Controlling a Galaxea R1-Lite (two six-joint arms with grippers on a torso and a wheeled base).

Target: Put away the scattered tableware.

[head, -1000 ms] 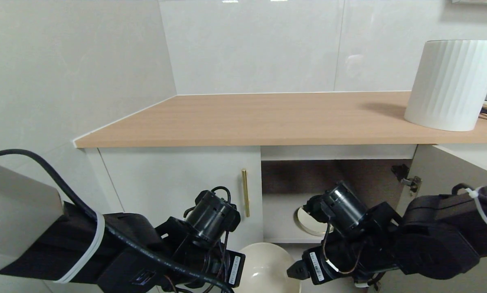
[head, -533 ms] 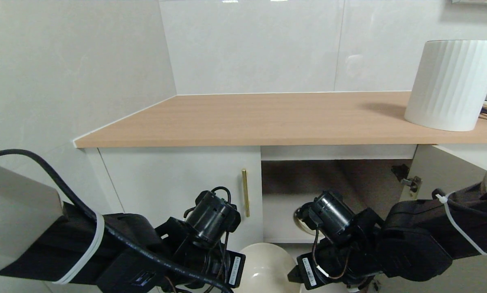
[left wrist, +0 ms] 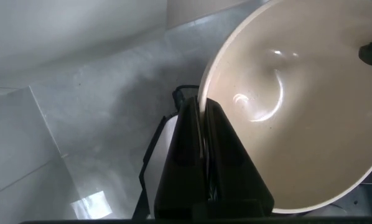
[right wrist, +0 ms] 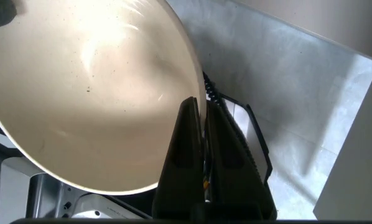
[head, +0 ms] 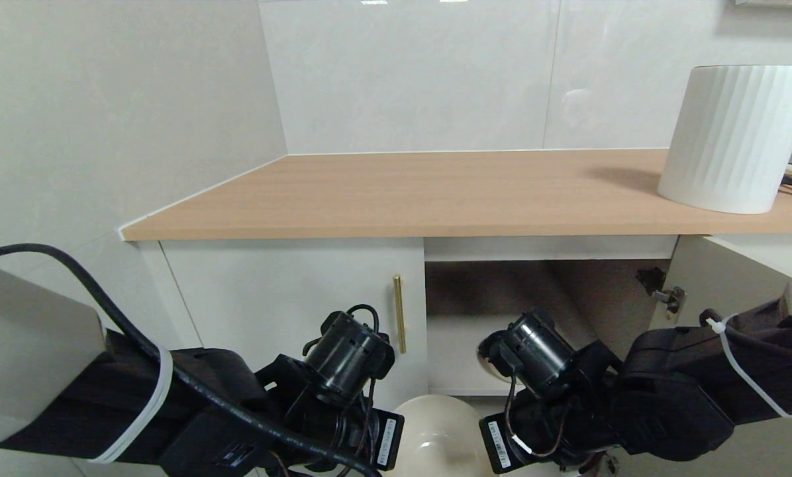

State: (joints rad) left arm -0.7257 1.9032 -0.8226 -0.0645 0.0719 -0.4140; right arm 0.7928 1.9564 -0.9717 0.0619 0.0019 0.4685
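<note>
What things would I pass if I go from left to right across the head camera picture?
closed cabinet door → gold handle → open cupboard → door hinge → white ribbed container

Wearing matte black shells along the left arm (head: pixel 197 391) and the right arm (head: pixel 681 391), capped with pale grey blocks. Trailing a thick black cable (head: pixel 91 283) over the left, cinched by a white zip tie (head: pixel 148 397); carrying another tie (head: pixel 747 371) on the right. Ending in ribbed black cylinders (head: pixel 348 354) at the wrists, with thin wires looping over. Bearing white barcode labels (head: pixel 386 442). Tapering into flat black fingers (left wrist: pixel 226 149).
</note>
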